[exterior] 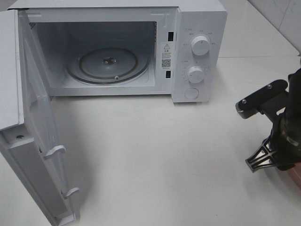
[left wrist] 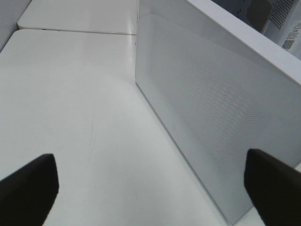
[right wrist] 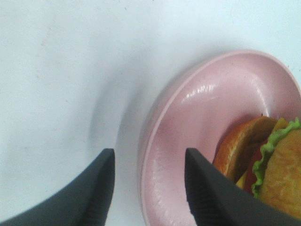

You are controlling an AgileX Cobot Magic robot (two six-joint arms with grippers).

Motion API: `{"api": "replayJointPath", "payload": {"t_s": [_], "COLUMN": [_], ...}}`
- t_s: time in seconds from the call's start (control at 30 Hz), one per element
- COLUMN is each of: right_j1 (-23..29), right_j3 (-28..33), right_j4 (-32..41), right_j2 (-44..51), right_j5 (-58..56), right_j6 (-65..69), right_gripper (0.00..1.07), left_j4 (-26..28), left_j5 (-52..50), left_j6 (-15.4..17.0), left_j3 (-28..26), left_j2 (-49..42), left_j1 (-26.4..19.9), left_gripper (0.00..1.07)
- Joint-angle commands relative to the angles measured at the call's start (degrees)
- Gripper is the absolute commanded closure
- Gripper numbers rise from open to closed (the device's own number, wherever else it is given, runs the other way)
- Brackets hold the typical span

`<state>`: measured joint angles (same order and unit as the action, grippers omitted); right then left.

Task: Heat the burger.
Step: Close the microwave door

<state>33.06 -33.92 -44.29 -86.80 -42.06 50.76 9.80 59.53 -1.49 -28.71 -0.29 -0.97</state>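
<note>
- Right gripper (right wrist: 146,188): jaws part-spread and straddling the near rim of the pink plate (right wrist: 188,108), one finger outside on the table (right wrist: 56,70), one inside the dish. No visible squeeze on the rim; I can't tell from the wrist view whether either pad actually touches it.
- Burger (right wrist: 270,165) sits on that plate, just beyond the inner finger. It looks tipped, layers showing side-on, lettuce frill and bun edge facing the jaw. Possibly just camera angle.
- Risk 1: the inner finger is very near the bun. Closing or sliding inward could shove the burger across the plate or knock the stack apart.
- Risk 2: a one-sided rim pinch puts the load off to the far side. The plate could tilt on lift and let the burger slide off.
- Risk 3: the glazed rim curves, so a shallow bite could slip; go deeper before closing.
- In the exterior view the right arm (exterior: 282,127) is at the far right edge of the table, and only a sliver of plate shows below it. The microwave (exterior: 197,47) is well apart, so the carry is long and any tilt has time to grow.
- Microwave door (exterior: 33,155) is swung fully open on the left and the turntable (exterior: 108,63) is bare. Entry is clear, but the plate must clear the cavity sill or it catches and dumps the load.
- Left gripper (left wrist: 150,188): fingers spread wide, holding nothing, hovering beside the door's outer face. If it drifts, a bump could swing the door into the approach path.
</note>
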Motion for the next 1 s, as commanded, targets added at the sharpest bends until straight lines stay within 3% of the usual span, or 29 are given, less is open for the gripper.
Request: {"api": "replayJointPath", "payload": {"t_s": [0.03, 0.17, 0.2, 0.3, 0.63, 1.0], "right_j1": [-0.17, -0.17, -0.17, -0.17, -0.17, -0.17], "right_j3": [-2.64, -4.07, -4.87, -6.53, -8.42, -8.42], "right_j4": [6.65, 11.80, 15.70, 21.43, 32.83, 33.80], "right_j2": [5.90, 9.68, 11.80, 15.36, 27.16, 38.73], "right_j5": [0.69, 0.69, 0.23, -1.78, -9.17, -16.44], "right_j6": [-11.63, -18.39, -22.52, -26.41, -35.12, -35.87], "right_gripper": [0.54, 0.44, 0.36, 0.29, 0.31, 0.31], "left_j4": [0.46, 0.46, 0.46, 0.46, 0.46, 0.46], "left_j5": [-0.69, -0.69, -0.69, -0.69, -0.69, -0.69], "left_j6": [0.34, 0.34, 0.34, 0.34, 0.34, 0.34], "left_j3": [0.00, 0.00, 0.00, 0.00, 0.00, 0.00], "left_j2": [-1.09, -1.09, -1.09, -1.09, -1.09, -1.09], "left_j1": [0.00, 0.00, 0.00, 0.00, 0.00, 0.00], "left_gripper": [0.06, 0.06, 0.06, 0.06, 0.06, 0.06]}}
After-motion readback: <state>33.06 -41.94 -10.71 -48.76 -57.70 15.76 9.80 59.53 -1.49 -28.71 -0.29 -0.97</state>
